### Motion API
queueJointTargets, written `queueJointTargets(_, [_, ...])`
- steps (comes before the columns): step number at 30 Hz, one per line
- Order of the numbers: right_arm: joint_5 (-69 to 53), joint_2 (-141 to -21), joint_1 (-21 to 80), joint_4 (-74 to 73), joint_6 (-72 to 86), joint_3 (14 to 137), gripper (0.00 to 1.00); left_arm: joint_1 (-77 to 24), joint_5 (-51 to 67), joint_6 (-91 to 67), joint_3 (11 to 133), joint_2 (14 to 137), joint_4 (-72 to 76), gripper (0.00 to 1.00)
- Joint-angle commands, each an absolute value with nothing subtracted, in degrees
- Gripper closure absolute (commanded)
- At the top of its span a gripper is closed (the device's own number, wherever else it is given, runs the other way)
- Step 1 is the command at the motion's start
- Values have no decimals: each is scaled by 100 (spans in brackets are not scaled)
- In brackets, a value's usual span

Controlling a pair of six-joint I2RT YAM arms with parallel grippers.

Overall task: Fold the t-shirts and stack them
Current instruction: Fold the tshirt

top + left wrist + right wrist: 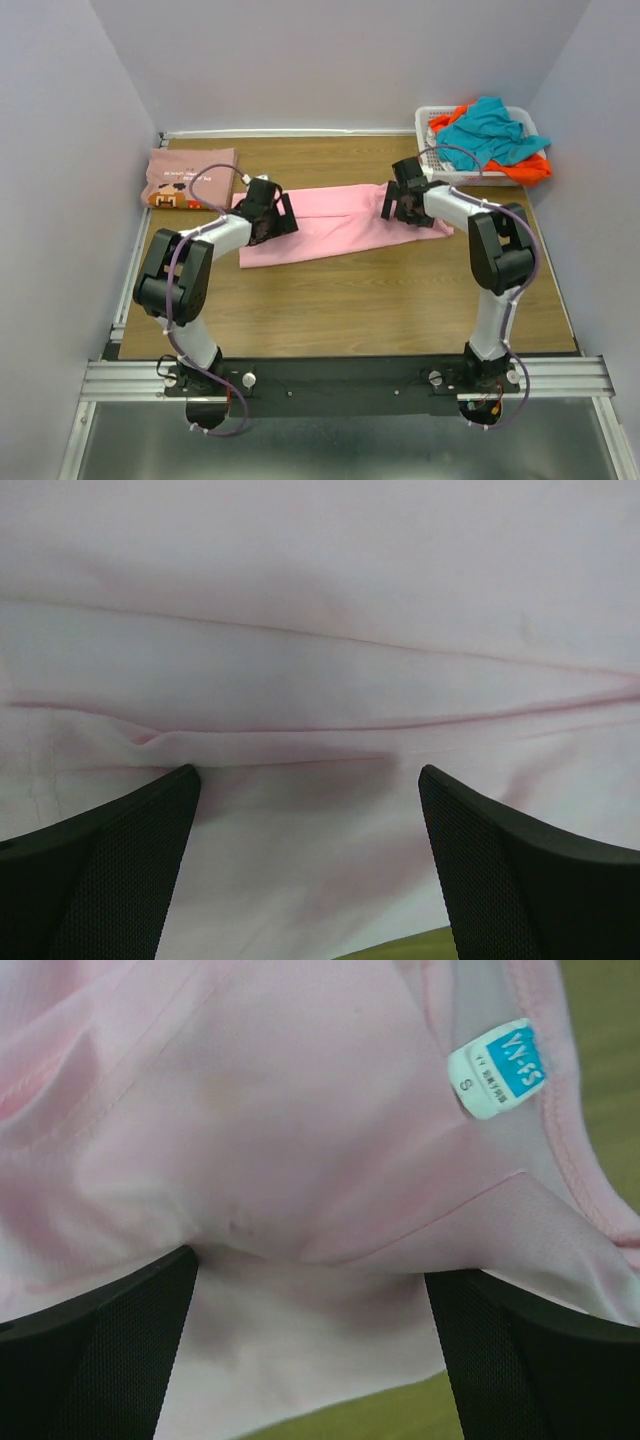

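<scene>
The light-pink t-shirt lies as a long folded strip across the middle of the table. My left gripper is over its left end, and my right gripper is over its right end by the neck. In the left wrist view the left gripper is open, its fingers wide apart down against creased pink cloth. In the right wrist view the right gripper is open over the pink cloth just below the blue neck label. Neither grips anything.
A folded dusty-pink tee with pixel print lies at the back left. A white basket at the back right holds a teal tee and an orange tee. Walls close in on three sides.
</scene>
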State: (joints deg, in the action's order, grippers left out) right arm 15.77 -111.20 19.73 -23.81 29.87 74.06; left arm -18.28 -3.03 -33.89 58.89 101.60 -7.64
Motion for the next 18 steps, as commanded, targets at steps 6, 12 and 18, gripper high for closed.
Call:
queueJointTargets(6, [608, -13173, 1890, -1995, 1470, 9935, 0, -3584, 764, -4482, 3798, 9106, -940, 2])
queueJointTargets(12, [-1053, -14779, 1898, -2013, 923, 12029, 0, -4752, 1133, -4746, 3831, 8938, -739, 2])
queueJointTargets(18, [-1793, -15758, 1890, -1986, 1028, 13701, 0, -5431, 1433, -4518, 4789, 9597, -439, 2])
